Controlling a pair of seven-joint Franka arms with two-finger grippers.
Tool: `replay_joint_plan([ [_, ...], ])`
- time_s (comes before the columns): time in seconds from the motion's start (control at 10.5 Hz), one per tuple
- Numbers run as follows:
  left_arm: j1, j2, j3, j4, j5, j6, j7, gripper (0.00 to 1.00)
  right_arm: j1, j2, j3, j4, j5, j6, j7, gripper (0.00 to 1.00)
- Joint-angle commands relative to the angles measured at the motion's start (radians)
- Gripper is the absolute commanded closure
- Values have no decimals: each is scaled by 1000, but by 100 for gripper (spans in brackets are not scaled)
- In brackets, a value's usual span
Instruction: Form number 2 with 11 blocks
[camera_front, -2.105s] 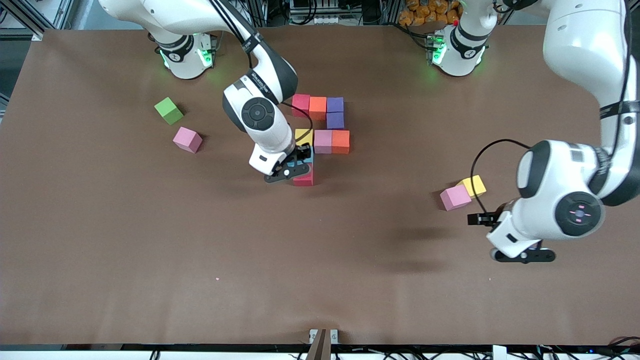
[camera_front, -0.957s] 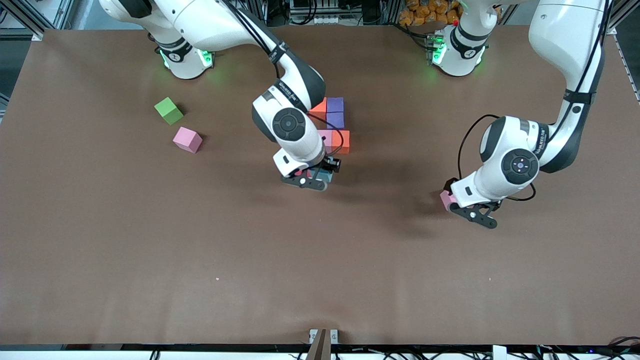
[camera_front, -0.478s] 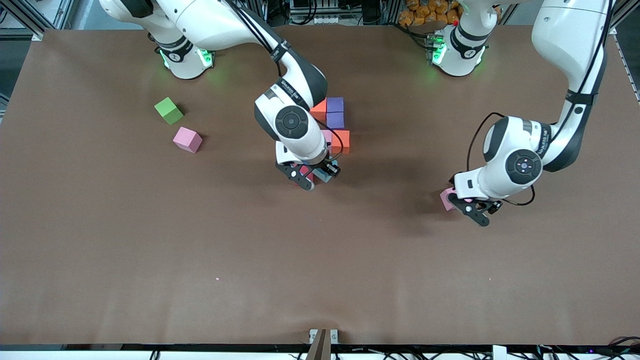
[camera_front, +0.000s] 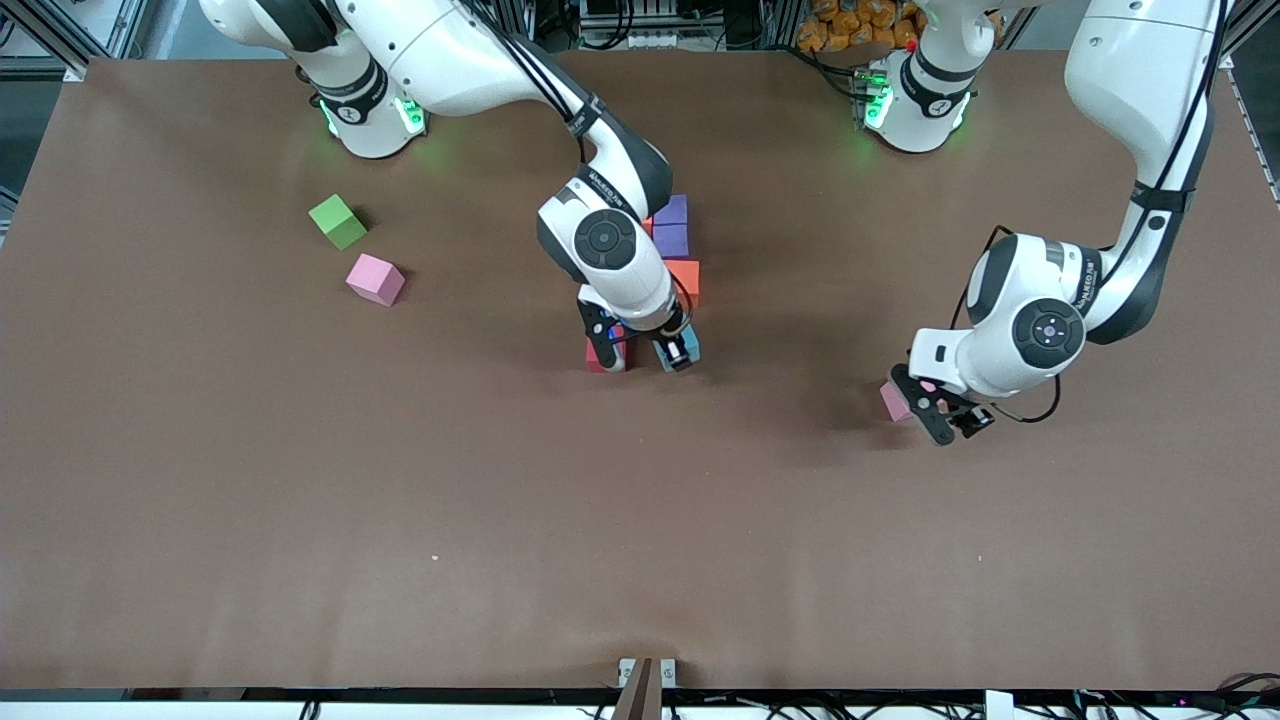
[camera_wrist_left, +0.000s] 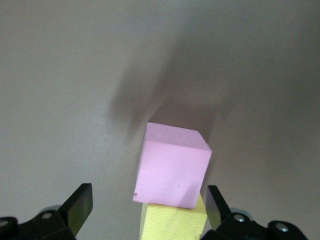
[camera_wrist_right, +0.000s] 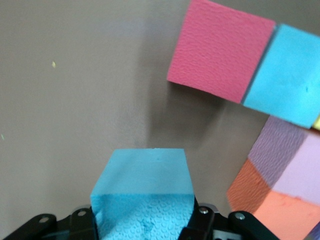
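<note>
Light blue cube swings round to the bottom row

Our right gripper (camera_front: 678, 352), clamping the light blue cube (camera_wrist_right: 145, 192), has pivoted beside the red cube (camera_front: 604, 355); left gripper (camera_front: 935, 415), fingers wide, has dropped over the pink cube (camera_wrist_left: 171, 165).

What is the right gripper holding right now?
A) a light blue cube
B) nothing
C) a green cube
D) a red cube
A: in the right wrist view the right gripper is shut on a light blue cube, beside the red cube of the figure.

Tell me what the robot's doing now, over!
Right tool shut on light blue block beside the number 2. Left tool open over pink block. Nothing blocking.
</note>
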Motion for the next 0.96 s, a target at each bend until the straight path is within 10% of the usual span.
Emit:
replay_joint_plan([
  [0.0, 8, 3, -17, -38, 12, 54, 44, 0, -9, 11, 1, 28, 1, -1, 205, 82],
  [0.86, 8, 39, -19, -76, 13, 125, 90, 0, 4, 29, 0, -59, -63, -21, 347, 83],
])
